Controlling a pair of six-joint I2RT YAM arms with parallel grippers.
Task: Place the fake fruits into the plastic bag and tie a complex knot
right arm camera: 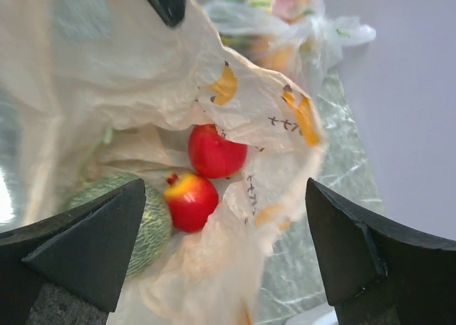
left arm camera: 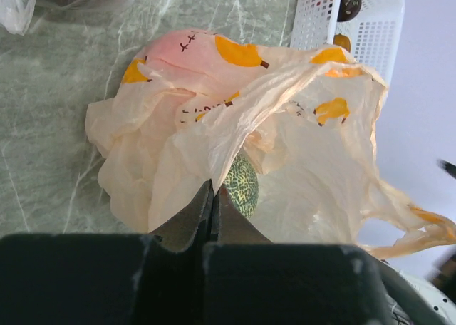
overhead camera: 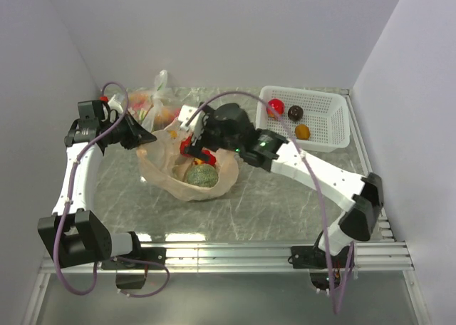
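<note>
marble table (overhead camera: pixel 285 204), red fruits (right arm camera: pixel 216 152) beneath right hand (right arm camera: pixel 224 189)

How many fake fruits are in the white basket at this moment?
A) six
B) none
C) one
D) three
D: a red ball, a dark maroon ball and an orange-brown ball lie in the white basket.

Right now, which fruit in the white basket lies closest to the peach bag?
The red ball, at the left end of the basket; the dark maroon fruit and the orange-brown fruit sit farther right.
</note>
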